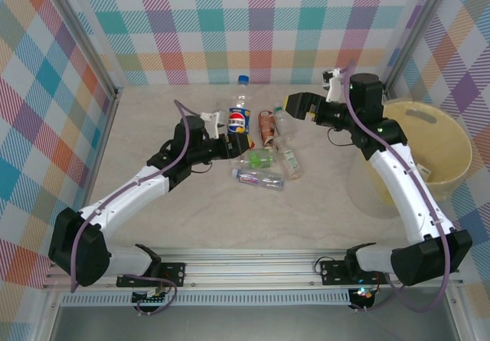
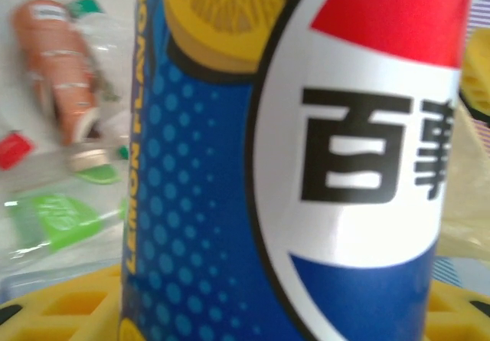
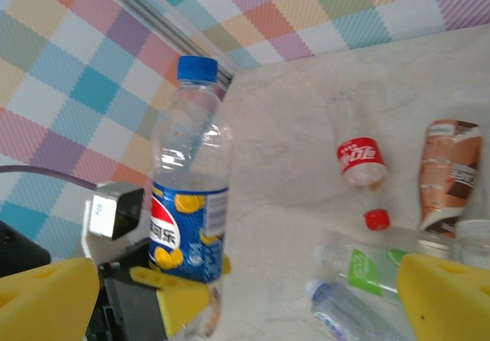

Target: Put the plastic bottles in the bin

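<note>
A blue-labelled Pepsi plastic bottle (image 1: 240, 116) with a blue cap stands upright between the yellow fingers of my left gripper (image 1: 234, 143), which is shut on its lower half. Its label (image 2: 306, 165) is right against the left wrist camera. In the right wrist view the same bottle (image 3: 187, 203) shows with a left finger (image 3: 172, 295) pressed to it. My right gripper (image 1: 295, 103) hangs open and holds nothing, just right of the bottles. More bottles lie on the table: brown-labelled (image 1: 266, 126), green-labelled (image 1: 259, 159), blue-and-white (image 1: 256, 178). The pale-yellow bin (image 1: 448, 138) stands at the far right.
A red-labelled bottle (image 3: 358, 153) lies on the table, with its red cap (image 3: 375, 219) on. A clear bottle with a green cap (image 1: 289, 162) lies beside the pile. Checked walls close the table at the back and both sides. The right arm stretches between the pile and the bin.
</note>
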Controlling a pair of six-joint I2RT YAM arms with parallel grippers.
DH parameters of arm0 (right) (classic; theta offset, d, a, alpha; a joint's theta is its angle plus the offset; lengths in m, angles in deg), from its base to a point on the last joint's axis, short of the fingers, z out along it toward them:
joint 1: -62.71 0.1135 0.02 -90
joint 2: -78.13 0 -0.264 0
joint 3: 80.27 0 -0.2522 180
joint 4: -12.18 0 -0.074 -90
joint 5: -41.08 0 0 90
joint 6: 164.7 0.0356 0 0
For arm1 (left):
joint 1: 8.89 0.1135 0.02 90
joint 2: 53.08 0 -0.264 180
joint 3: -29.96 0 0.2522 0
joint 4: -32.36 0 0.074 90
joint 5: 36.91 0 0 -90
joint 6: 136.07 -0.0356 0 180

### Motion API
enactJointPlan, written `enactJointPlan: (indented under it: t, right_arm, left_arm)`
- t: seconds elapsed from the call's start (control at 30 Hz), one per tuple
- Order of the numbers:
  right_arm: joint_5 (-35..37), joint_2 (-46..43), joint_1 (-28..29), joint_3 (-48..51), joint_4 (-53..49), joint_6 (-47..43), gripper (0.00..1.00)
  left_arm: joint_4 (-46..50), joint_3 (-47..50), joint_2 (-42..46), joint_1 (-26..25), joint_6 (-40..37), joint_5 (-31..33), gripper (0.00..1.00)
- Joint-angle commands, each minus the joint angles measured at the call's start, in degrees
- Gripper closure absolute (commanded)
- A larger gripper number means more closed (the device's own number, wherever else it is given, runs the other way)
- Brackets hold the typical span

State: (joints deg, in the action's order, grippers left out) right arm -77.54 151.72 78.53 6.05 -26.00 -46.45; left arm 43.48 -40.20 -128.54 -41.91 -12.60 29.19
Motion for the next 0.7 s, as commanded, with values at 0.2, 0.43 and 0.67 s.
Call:
enactJointPlan:
  t: [0.2,0.43,0.67]
  right_arm:
    - [-6.85,2.68,0.29,0.59,8.17,4.72,0.0]
    - [-11.6,6.79,1.33,0.51,11.48,6.28,0.0]
    - [-11.58,8.15,2.5,1.17,12.92,6.38,0.09]
  left_arm:
    - [-14.85,-2.05,-4.26,-5.2,4.24,-9.96,0.48]
    - [-16.0,-5.04,-7.21,-8.43,2.58,-12.72,0.48]
    - [-16.51,-7.18,-9.69,-9.65,2.23,-13.89,0.48]
